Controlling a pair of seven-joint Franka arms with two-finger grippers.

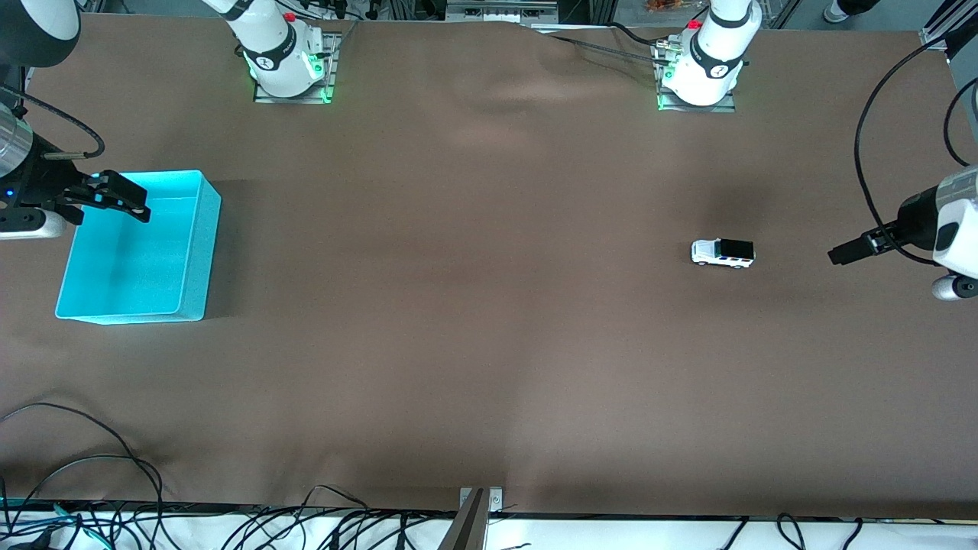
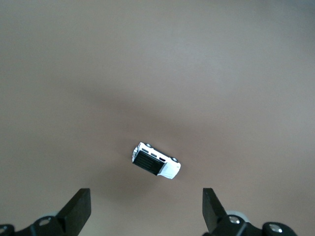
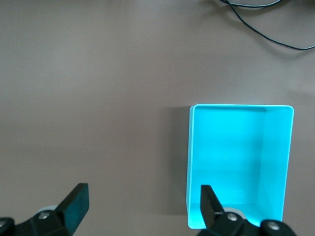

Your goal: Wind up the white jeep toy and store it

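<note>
Small boxy white jeep toy with black roof point(image 1: 723, 253) sits on the brown table toward the left arm's end, long axis running along the table's length. Left gripper point(image 1: 840, 254), jaws spread and empty, hangs just off its black-roofed end and is clearly the closer one. Right gripper point(image 1: 126, 200), also spread and empty, waits above the turquoise plastic bin point(image 1: 195, 252).

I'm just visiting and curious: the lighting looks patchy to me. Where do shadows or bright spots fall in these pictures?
Front view: a soft dark patch lies on the brown cloth just above the white jeep toy, the turquoise bin glows bright inside, and green lights shine at both arm bases. Left wrist view: a faint shadow smudges the cloth around the toy. Right wrist view: the bin casts a narrow shadow along one wall.
</note>
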